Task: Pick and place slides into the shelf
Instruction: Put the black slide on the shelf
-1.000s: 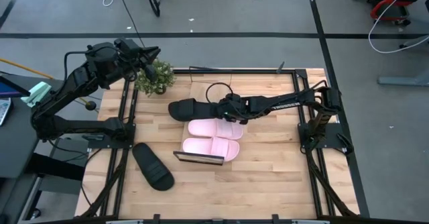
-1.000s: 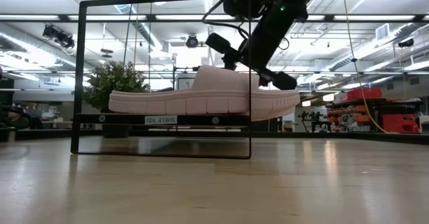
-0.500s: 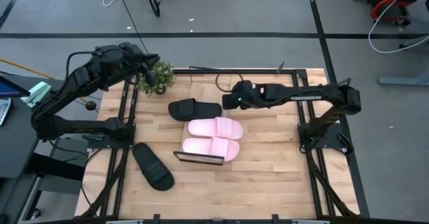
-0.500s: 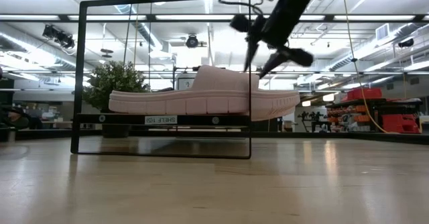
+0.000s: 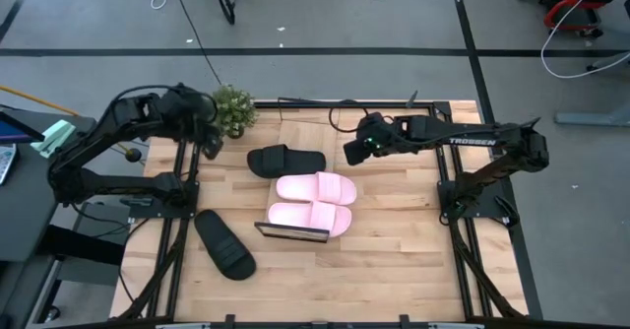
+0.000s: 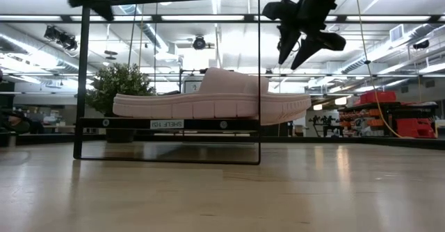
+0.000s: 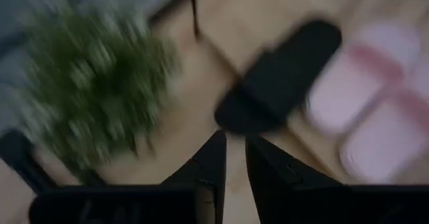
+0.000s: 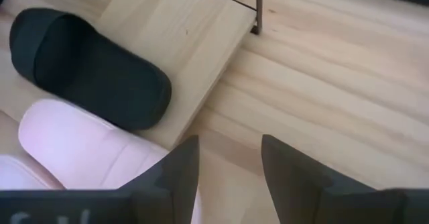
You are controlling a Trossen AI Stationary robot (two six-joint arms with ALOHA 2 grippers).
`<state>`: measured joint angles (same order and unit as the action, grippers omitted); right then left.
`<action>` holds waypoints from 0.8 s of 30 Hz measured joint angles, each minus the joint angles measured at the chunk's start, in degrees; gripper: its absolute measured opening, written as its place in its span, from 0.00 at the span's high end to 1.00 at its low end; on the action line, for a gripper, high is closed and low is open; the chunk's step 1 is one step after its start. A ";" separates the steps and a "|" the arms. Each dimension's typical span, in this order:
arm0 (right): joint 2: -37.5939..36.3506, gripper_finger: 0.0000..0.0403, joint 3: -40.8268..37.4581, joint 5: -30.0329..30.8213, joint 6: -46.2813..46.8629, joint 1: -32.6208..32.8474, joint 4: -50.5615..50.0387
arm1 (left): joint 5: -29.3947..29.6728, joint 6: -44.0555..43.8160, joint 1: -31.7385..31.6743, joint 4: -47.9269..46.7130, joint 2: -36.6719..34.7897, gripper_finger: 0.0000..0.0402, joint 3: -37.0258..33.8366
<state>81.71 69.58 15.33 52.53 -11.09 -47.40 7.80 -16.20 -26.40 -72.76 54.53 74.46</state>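
Three slides point(image 5: 310, 186) lie long-axis left-right on shelf point(image 5: 335, 142) mid-frame, fourth black slide point(image 5: 224, 243) diagonal on table point(image 5: 394, 270); right gripper point(image 5: 350, 150) parted, empty; left gripper point(image 5: 210, 142) nearly closed, empty.

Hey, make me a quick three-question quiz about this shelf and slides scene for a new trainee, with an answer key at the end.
1. True or false: all four slides are on the shelf.
2. How many pale pink slides sit side by side on the shelf? A) one B) two C) three
3. Fill in: the right claw hovers empty and open beyond the end of the black slide on the shelf, while the other black slide lies on the ____.

Key
1. False: one black slide is off the shelf.
2. B: the pink pair.
3. Table, near the left arm's side.
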 joint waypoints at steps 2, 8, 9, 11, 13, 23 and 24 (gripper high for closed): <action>-0.15 0.59 0.00 0.00 -2.27 0.02 0.00 | -4.30 -1.45 0.34 -4.20 0.64 0.84 -0.04; -0.17 0.59 0.00 -0.44 -8.47 0.02 -0.39 | -20.09 -6.11 4.14 -4.53 0.88 0.83 -8.45; -0.17 0.59 0.00 -0.59 -9.32 0.02 -0.43 | -22.32 -7.61 5.30 -3.74 0.88 0.82 -10.75; -0.17 0.59 0.00 -0.83 -10.80 0.02 -0.48 | -26.18 -10.29 7.83 -2.16 0.90 0.80 -16.06; -0.17 0.59 0.00 -0.82 -12.55 0.30 -0.93 | -29.36 -13.00 10.45 -1.05 0.97 0.76 -21.22; -0.17 0.59 0.00 -0.52 -18.61 2.32 -1.49 | -43.82 -28.72 22.56 15.49 0.88 0.59 -38.73; -0.17 0.59 0.00 -0.46 -18.87 2.32 -1.49 | -45.04 -30.95 23.92 19.63 0.91 0.58 -39.78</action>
<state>81.54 69.58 14.87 33.66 -8.78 -48.88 -37.24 -47.15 -2.48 -53.13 55.44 34.68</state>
